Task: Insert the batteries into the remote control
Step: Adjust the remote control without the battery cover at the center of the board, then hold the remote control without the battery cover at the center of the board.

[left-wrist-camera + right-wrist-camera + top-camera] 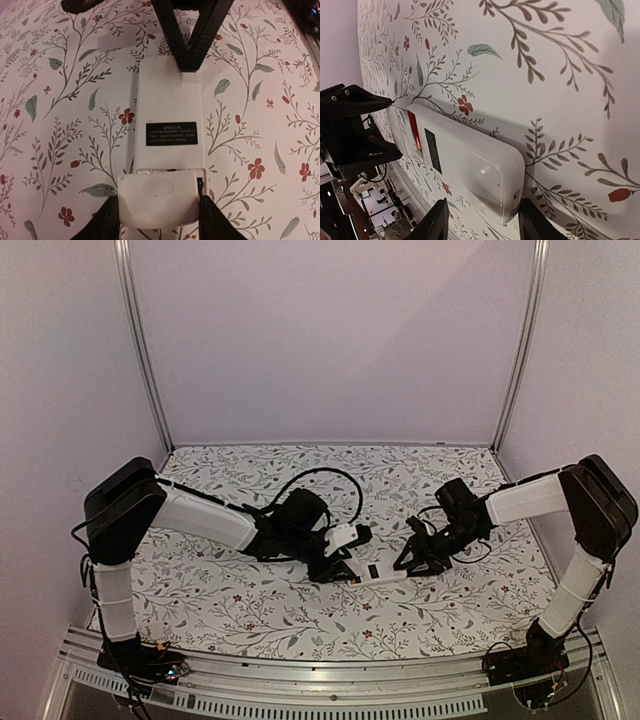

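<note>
White-backed, one remote control (378, 573) is clamped at nine o'clock by the left gripper (160, 214); at three o'clock it is straddled by the right gripper (485, 216), whose grip cannot be told.

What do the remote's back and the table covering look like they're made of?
The remote control is likely hard plastic, white and semi-gloss: smooth moulded corners with a soft highlight. The table covering is probably printed cloth or vinyl, matte, with a floral pattern; I can't tell which.
</note>
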`<state>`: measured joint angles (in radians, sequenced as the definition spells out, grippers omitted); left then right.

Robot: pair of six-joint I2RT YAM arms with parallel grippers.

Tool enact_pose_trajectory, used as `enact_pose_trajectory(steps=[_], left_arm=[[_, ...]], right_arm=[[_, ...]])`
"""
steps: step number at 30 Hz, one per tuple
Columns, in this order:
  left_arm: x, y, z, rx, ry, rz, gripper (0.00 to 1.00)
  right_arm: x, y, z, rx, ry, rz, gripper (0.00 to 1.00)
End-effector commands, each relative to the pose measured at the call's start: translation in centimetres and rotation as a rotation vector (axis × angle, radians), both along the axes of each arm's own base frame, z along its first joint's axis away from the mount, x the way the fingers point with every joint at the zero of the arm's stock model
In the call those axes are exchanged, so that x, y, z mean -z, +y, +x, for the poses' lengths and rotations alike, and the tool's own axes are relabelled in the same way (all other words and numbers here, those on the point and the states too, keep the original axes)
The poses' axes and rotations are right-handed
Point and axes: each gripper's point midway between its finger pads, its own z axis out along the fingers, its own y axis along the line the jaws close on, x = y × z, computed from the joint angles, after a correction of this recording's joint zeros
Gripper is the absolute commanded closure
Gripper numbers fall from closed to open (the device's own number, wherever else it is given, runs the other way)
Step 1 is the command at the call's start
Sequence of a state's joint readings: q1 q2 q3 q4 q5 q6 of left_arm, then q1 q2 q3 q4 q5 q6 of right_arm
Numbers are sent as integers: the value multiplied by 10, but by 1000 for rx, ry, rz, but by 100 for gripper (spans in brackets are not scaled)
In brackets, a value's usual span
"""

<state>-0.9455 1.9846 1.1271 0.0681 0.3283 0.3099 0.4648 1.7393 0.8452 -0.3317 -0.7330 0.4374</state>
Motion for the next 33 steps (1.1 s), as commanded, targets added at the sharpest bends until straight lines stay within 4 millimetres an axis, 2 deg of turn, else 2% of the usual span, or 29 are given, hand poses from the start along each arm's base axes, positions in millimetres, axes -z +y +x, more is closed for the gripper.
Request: enact_pose_trajectory(steps=[1,6,11,16,19,22,29,33], left_arm=[[9,-5,-10,39,25,18,60],[14,-5,-10,51,21,36,60],[17,-5,-13,78,22,43,60],[19,-7,-8,73,11,54,60],[22,-6,-7,66,9,62,60],[28,0,-11,72,29,93,60],[33,2,-17,100,46,112,59],[35,3,-18,105,53,118,59]], right_arm=[[-6,1,-11,-9,15,22,53],[-6,1,-11,-13,15,18,52],[-14,0,-8,-12,-16,11,52],[-22,-1,-5,-9,-34,5,44],[-27,0,-3,-12,-53,5,43],[-37,3,1,-16,-77,29,48],[-62,16,16,-19,-136,105,70],[-72,24,18,-22,-151,131,72]])
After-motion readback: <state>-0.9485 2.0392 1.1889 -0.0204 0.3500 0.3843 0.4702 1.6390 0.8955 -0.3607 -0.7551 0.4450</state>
